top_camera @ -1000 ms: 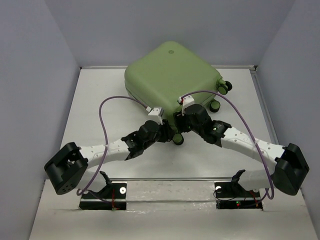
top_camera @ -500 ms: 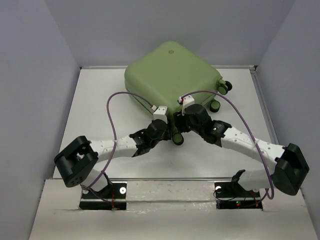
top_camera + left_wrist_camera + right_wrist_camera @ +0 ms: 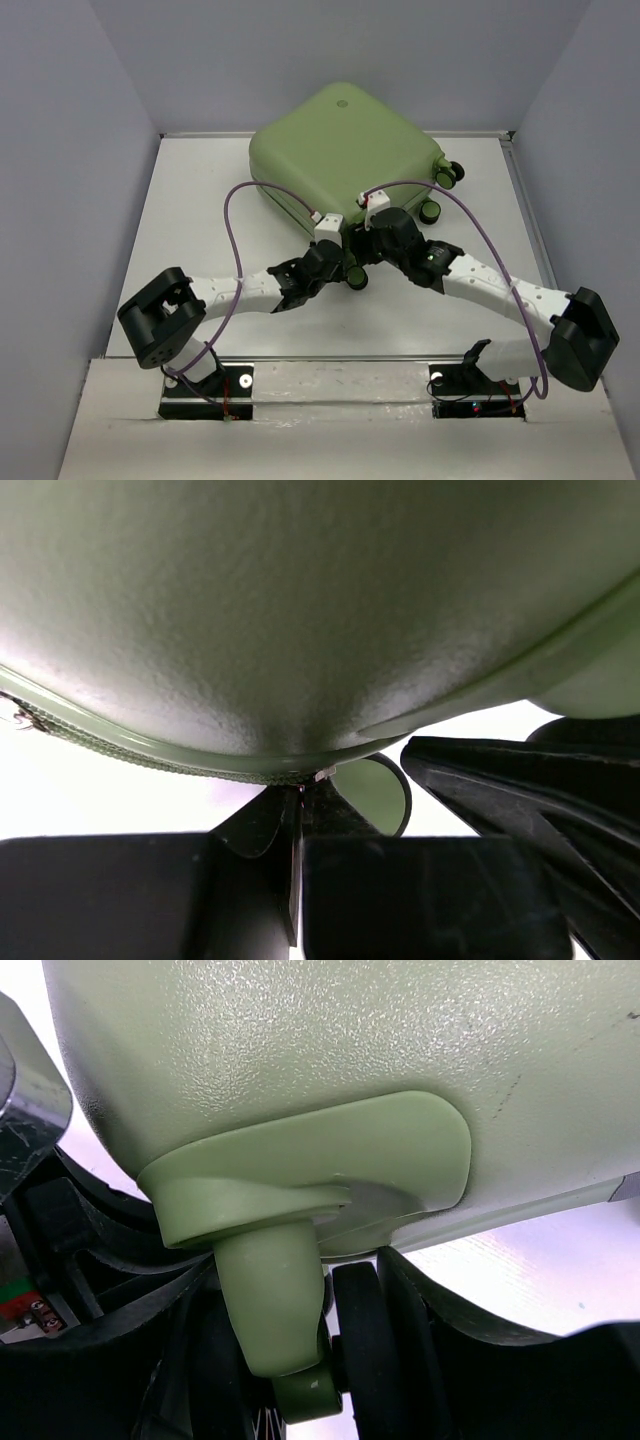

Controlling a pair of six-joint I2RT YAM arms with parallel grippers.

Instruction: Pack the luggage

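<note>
The luggage (image 3: 345,150) is a pale sage-green hard-shell suitcase lying closed at the back of the table. My left gripper (image 3: 337,258) is at its near corner. In the left wrist view the left gripper (image 3: 294,798) has its jaws pressed together at the zipper seam (image 3: 100,742), pinching a small metal zipper pull (image 3: 322,774). My right gripper (image 3: 362,250) is at the same corner. In the right wrist view the right gripper (image 3: 300,1360) has its fingers closed on either side of the green caster post (image 3: 270,1300) and its black wheel (image 3: 360,1350).
Two more black wheels (image 3: 445,175) stick out at the suitcase's right side. The white table (image 3: 200,210) is walled by grey panels at left, right and back. Purple cables loop over both arms.
My left gripper has shifted slightly and closed its jaws at the suitcase's near corner, next to the right gripper. The right arm and the suitcase have not moved.
</note>
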